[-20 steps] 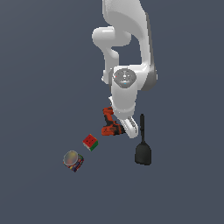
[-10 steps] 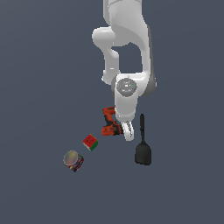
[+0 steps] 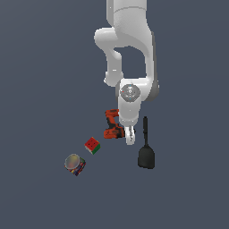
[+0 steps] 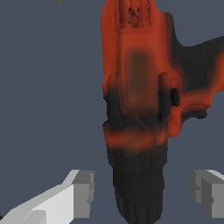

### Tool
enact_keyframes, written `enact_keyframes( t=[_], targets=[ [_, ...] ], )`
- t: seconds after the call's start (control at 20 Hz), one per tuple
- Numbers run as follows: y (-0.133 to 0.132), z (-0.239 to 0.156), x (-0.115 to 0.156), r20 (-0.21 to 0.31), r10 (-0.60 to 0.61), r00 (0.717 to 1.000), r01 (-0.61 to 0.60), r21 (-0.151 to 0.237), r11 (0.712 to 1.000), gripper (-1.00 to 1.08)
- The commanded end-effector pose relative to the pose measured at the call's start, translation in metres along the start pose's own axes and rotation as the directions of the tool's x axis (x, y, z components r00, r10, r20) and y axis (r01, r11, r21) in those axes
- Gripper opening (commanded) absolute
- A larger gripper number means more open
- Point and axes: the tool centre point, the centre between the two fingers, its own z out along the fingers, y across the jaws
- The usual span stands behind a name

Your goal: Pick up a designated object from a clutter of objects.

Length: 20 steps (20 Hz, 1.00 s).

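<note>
The gripper (image 4: pixel 142 192) hangs spread wide, one finger (image 4: pixel 81 192) on each side of the drill's (image 4: pixel 140 100) black chuck (neither touching it). The drill (image 3: pixel 113 125) lies just beside the spatula (image 3: pixel 146 147); the cube (image 3: pixel 92 145) and can (image 3: pixel 74 164) sit farther off.

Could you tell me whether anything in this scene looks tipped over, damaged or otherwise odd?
Nothing is damaged or spilled. The can sits upright. The drill lies between the open gripper's fingers, unclamped.
</note>
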Motion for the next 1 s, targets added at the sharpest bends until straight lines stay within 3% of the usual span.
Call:
enact_keyframes(
  t=[0.0,0.85,0.9,0.95],
  targets=[
    [0.001,0.002,0.0,0.0,0.014,1.0,-0.014,0.0,1.0,0.68],
    [0.002,0.033,0.0,-0.001,0.017,1.0,-0.017,-0.001,1.0,0.68],
    [0.002,0.033,0.0,-0.001,0.017,1.0,-0.017,-0.001,1.0,-1.0],
    [0.002,0.033,0.0,-0.001,0.017,1.0,-0.017,-0.001,1.0,-1.0]
  ],
)
